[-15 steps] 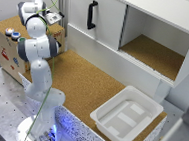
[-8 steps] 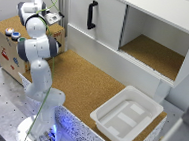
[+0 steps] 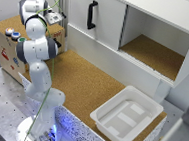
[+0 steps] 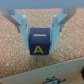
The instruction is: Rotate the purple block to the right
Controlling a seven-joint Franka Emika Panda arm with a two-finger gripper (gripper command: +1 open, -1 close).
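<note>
the purple block [image 4: 39, 41] is held above the cork surface [image 4: 15, 55], between the fingers of the gripper [image 4: 40, 31], which seem clamped against its sides. it looks small, light and rigid; flat opposite faces suit twisting.

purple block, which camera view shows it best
The wrist view: the purple block fills the middle of the frame, its yellow A readable, held above the cork between the gripper fingers. The fingers touch it. In the exterior view the block cannot be made out; the arm covers that area.
</note>
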